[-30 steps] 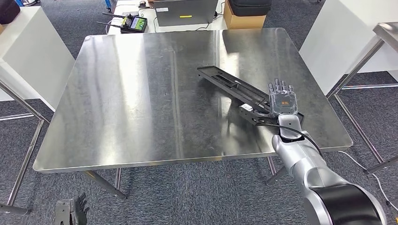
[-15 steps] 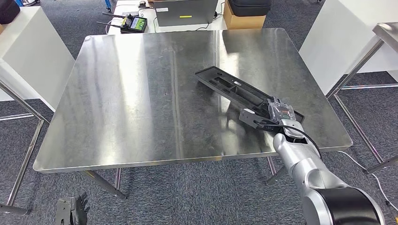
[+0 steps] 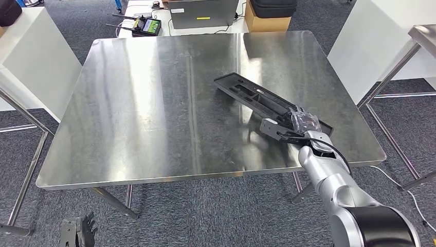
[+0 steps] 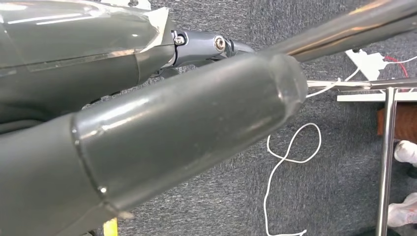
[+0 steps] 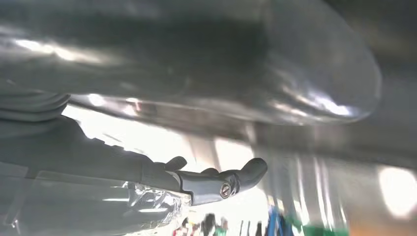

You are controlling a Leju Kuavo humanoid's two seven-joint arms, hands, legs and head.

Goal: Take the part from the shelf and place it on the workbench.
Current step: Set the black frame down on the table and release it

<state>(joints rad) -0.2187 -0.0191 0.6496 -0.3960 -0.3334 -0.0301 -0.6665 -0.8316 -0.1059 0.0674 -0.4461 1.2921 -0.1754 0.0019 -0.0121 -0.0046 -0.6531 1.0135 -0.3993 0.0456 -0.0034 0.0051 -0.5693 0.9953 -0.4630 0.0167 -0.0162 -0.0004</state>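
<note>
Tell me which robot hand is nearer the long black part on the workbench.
The right robot hand is nearer: it rests on the near end of the long black part on the steel workbench. The left robot hand hangs low beside the workbench's front left corner, far from it.

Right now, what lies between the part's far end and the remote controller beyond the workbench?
In the head view, only bare workbench steel lies between the part and the controller.

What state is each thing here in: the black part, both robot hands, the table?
black part: tilted, near end up off the workbench, under the right hand
right hand: on the part's near end; grip unclear
left hand: hanging low by the floor, holding nothing
workbench: carries the part
</note>
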